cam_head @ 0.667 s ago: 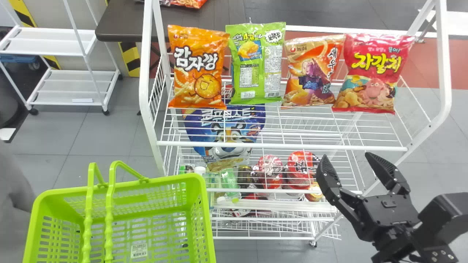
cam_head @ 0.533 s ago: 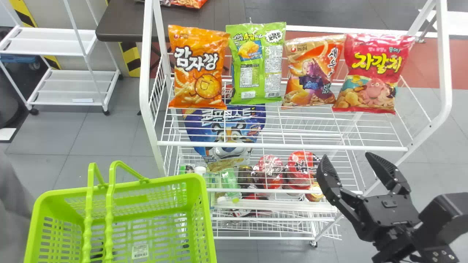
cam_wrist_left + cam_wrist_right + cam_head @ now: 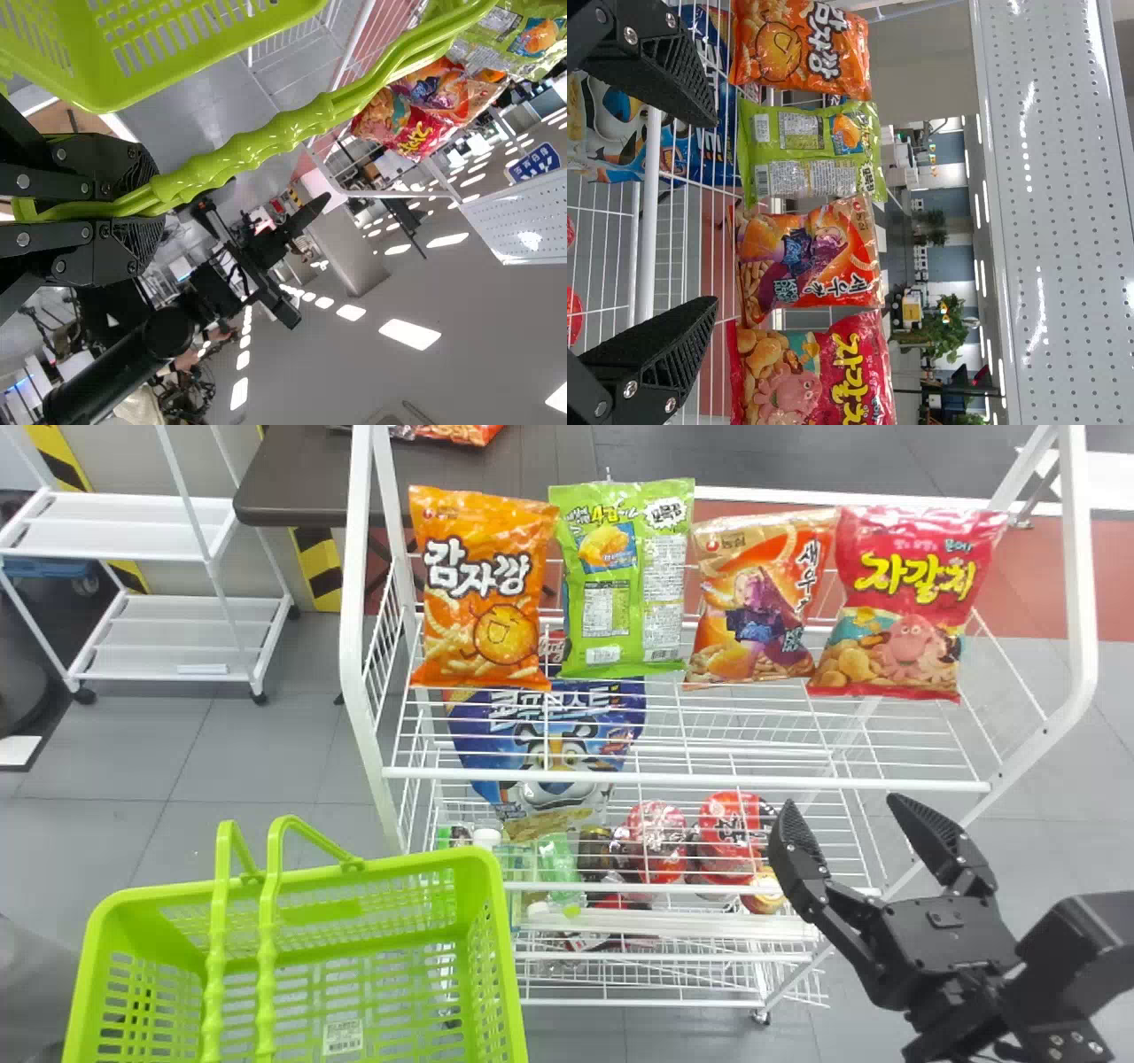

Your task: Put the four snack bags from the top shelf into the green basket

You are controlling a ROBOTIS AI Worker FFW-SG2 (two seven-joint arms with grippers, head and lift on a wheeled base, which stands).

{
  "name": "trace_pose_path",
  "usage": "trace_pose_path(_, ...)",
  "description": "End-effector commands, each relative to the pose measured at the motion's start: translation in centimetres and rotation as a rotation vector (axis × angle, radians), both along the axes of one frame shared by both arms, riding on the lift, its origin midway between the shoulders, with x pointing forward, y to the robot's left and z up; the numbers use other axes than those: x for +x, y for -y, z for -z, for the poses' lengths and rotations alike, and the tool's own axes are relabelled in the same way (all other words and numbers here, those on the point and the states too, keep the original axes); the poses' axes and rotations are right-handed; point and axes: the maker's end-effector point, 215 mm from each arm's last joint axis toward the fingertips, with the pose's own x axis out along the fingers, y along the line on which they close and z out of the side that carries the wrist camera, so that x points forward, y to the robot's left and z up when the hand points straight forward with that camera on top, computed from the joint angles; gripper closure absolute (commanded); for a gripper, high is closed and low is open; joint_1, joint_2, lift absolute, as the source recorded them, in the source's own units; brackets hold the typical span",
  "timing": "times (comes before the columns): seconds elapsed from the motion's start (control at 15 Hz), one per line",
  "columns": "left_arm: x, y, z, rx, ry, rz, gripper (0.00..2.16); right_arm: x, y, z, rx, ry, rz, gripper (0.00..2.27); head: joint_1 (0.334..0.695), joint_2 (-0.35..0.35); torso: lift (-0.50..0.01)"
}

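Picking the first of four snack bags standing on the top shelf seems due, so the right gripper, spread empty before it, should rise, the left gripper clasping the green basket by its handles front-left of it.

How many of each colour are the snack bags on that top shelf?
Orange: 2, the orange bag at the left end and the orange-and-gold bag, third from the left
Green: 1, the green bag, second from the left
Red: 1, the red bag at the right end
Total: 4
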Motion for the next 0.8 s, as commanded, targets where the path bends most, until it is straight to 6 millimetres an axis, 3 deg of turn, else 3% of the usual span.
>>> trace_pose_path(0.0, -0.2, 0.0, -0.2, -0.008, 0.001, 0.006, 2.15, 0.1, -0.1, -0.1, 0.007, 0.003, 0.005, 0.11, 0.695, -0.059, 0.000)
trace_pose_path(0.27, -0.2, 0.3, -0.3, -0.010, -0.002, 0.011, 2.15, 2.6, -2.0, -0.6, 0.033, 0.004, -0.026, 0.11, 0.695, -0.054, 0.000)
trace_pose_path(0.4, -0.4, 0.3, -0.3, -0.014, -0.016, 0.013, 2.15, 4.8, -4.2, -0.4, 0.048, -0.005, -0.062, 0.11, 0.695, -0.028, 0.000)
trace_pose_path(0.73, -0.8, 0.5, -0.3, -0.018, -0.025, 0.018, 2.15, 12.0, -12.0, 0.4, 0.071, -0.057, -0.173, 0.11, 0.695, 0.072, 0.000)
